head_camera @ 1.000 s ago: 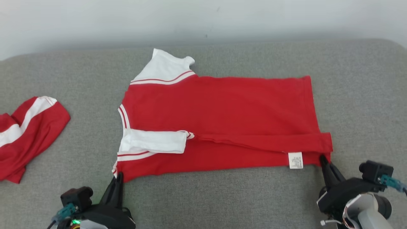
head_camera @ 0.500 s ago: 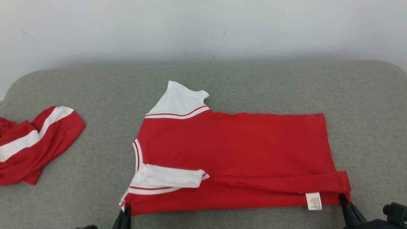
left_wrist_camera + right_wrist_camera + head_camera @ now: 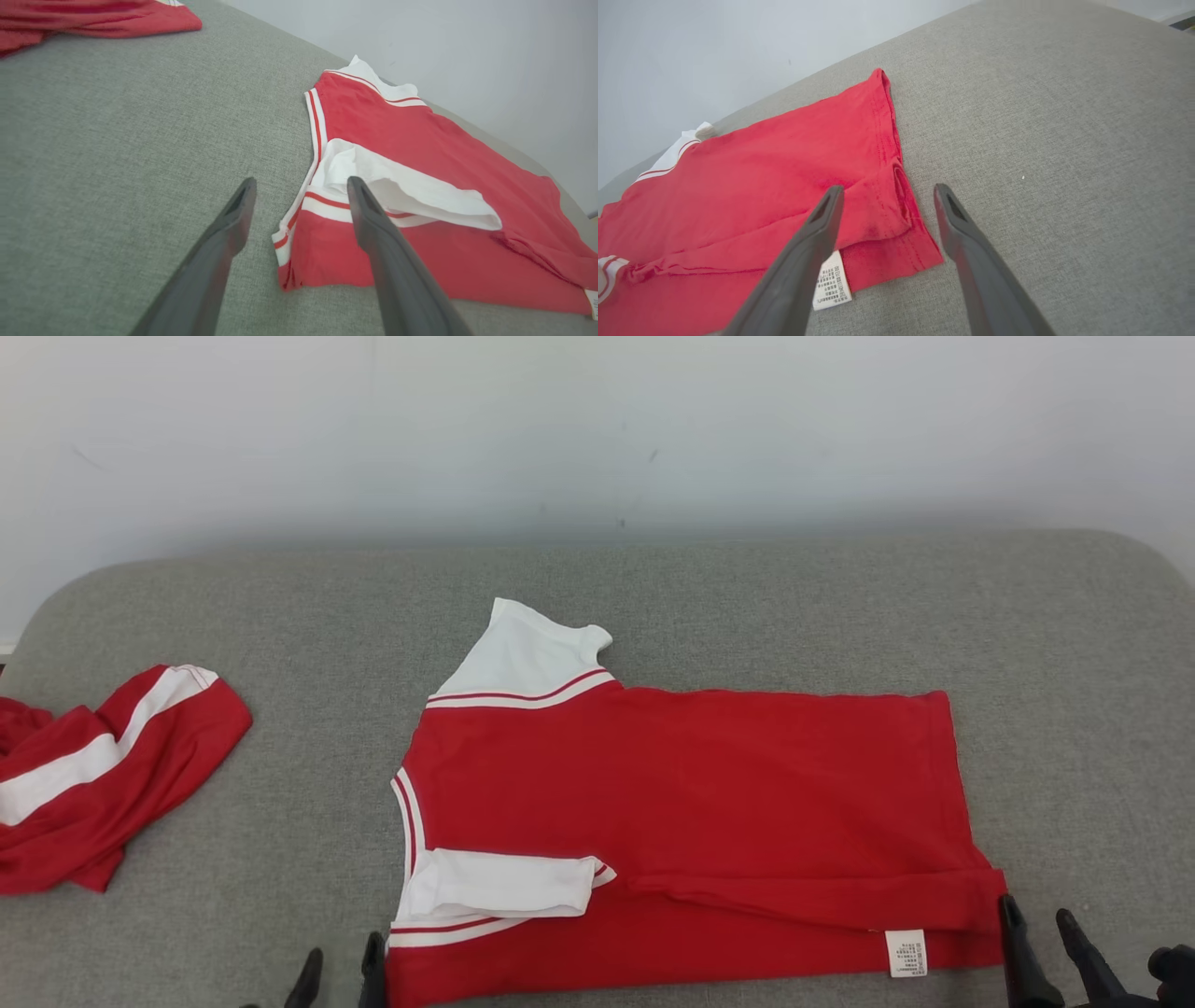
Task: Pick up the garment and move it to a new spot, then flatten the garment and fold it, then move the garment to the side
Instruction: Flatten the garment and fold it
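Across the middle of the grey woven fabric surface [image 3: 747,607], I am seeing the red short-sleeved shirt with white sleeves and striped trim [image 3: 700,784] lying flat, its neckline pointing to my left and its hem to my right. Its far white sleeve [image 3: 527,658] is sticking out toward the pale wall [image 3: 597,429], while the near white sleeve [image 3: 495,885] is lying folded inward on top of the red body, with a band of red cloth doubled over beside it along the near side. A small white care label [image 3: 906,953] is showing at the near hem corner. I am holding the left gripper [image 3: 341,961] at the shirt's near shoulder corner with its two dark fingers spread apart and nothing between them being pinched; in the left wrist view the corner is sitting in the gap between the fingers, though I cannot tell whether either is touching the cloth. I am keeping the right gripper [image 3: 1036,910] just beside the near hem corner, fingers likewise parted and gripping nothing. Well apart, at the surface's left edge, a crumpled red garment with a white stripe [image 3: 103,784] is lying in a heap.
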`<state>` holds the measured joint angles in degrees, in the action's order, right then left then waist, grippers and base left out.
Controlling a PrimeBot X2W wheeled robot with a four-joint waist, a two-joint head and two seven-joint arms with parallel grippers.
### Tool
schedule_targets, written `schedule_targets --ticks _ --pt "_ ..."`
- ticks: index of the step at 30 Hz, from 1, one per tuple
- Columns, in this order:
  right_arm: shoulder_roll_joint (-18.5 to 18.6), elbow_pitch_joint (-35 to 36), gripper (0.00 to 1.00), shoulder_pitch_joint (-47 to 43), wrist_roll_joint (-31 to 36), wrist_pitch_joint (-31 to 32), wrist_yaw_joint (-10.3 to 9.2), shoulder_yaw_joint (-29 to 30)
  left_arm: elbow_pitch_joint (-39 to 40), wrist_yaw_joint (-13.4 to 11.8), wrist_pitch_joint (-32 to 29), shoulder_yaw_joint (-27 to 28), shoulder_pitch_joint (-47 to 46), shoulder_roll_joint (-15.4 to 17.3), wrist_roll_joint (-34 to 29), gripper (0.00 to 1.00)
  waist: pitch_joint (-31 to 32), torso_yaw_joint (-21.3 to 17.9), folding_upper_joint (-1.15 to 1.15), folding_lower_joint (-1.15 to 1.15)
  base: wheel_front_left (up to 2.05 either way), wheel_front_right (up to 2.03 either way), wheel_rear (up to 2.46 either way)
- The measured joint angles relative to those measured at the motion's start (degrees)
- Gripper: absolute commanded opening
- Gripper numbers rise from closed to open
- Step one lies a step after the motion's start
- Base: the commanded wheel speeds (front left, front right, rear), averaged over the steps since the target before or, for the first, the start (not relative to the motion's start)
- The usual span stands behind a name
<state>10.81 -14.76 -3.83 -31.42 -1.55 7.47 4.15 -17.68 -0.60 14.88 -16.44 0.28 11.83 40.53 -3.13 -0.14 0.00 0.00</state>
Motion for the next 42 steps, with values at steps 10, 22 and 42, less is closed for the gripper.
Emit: schedule_targets --ticks 10,22,42 --pt "-0.85 5.68 1.00 -0.06 3.79 -7.24 0.00 -1.82 9.62 0.19 0.15 9.69 1.57 -1.78 -10.63 1.00 2.60 -1.15 0.00 0.00 0.00 0.00 0.00" --pt "-2.05 12.16 1.00 -0.13 9.73 -12.16 0.00 -4.65 15.59 0.26 0.15 14.01 3.35 -2.29 -20.02 1.00 4.00 -1.97 0.00 0.00 0.00 0.00 0.00" --pt "-4.11 9.92 1.00 -3.63 12.15 -13.34 0.00 -4.05 14.46 1.16 0.15 16.33 7.98 -3.32 -23.66 1.00 3.56 -1.27 0.00 0.00 0.00 0.00 0.00"
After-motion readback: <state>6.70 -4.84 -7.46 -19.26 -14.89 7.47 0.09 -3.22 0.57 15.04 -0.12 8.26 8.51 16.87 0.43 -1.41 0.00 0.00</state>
